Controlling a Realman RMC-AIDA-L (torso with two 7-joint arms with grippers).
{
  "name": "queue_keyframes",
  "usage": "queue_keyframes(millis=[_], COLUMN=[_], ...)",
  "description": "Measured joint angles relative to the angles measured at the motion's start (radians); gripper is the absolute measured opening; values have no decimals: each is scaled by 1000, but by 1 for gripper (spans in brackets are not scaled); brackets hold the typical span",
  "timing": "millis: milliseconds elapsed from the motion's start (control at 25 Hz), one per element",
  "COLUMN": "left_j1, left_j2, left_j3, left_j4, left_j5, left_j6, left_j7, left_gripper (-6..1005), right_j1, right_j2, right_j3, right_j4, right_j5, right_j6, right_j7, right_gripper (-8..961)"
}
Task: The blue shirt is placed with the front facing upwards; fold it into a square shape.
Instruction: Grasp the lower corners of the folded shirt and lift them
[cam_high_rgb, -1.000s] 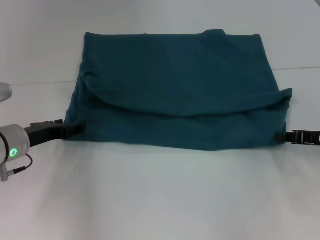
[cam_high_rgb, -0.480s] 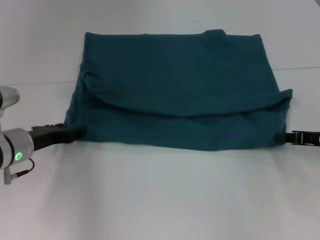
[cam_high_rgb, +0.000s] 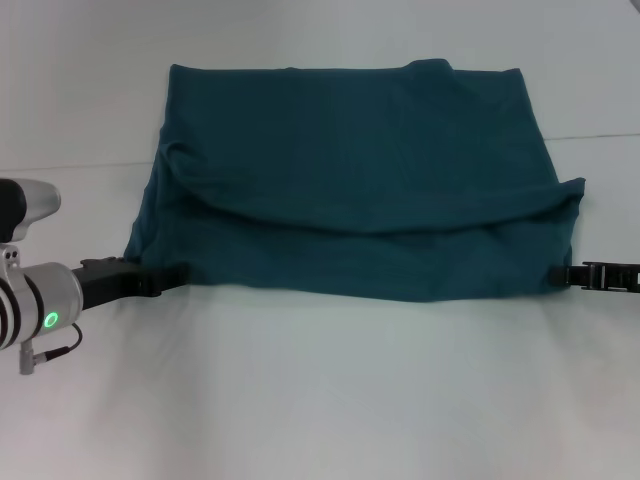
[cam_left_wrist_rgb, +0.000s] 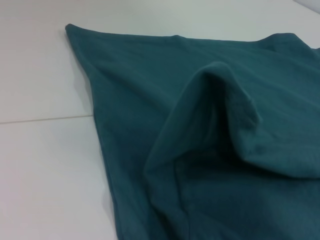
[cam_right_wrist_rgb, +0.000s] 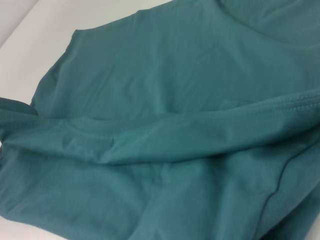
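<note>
The blue shirt (cam_high_rgb: 350, 180) lies on the white table, folded into a wide band with an upper layer whose curved edge hangs over the lower part. No lettering shows. My left gripper (cam_high_rgb: 170, 275) sits low on the table, its tip at the shirt's near left corner. On the other side, the tip of my right gripper (cam_high_rgb: 562, 272) is at the near right corner. In the left wrist view the blue shirt (cam_left_wrist_rgb: 200, 150) shows a raised fold, and in the right wrist view the blue shirt (cam_right_wrist_rgb: 160, 125) shows a stitched hem. Neither wrist view shows fingers.
The white table (cam_high_rgb: 320, 400) stretches in front of the shirt and on both sides of it. A thin seam line (cam_high_rgb: 605, 136) crosses the tabletop behind the shirt's middle. The left arm's grey wrist with a green light (cam_high_rgb: 48, 320) is at the left edge.
My left arm has come in from the left edge, and its tip has slid right and slightly nearer along the shirt's near left corner. The right gripper and the shirt have stayed still.
</note>
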Motion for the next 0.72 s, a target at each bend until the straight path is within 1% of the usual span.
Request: queue_keyframes(millis=[400,520,720], left_j1=[-1,-4,-8], left_j2=[-2,-2,-3], left_j3=[14,20,17], left_j4=[7,8,15], left_j5=[2,30,54], left_j6=[-4,-17,-26], left_j7=[4,-8,-42], left_gripper=[731,731,585], right_j1=[0,0,0], right_j2=[2,4,4], right_j3=[0,0,0], right_j4=[0,0,0], right_j5=[0,0,0], right_j6=[1,1,0], right_j7=[0,-1,-3], right_gripper=[62,63,66])
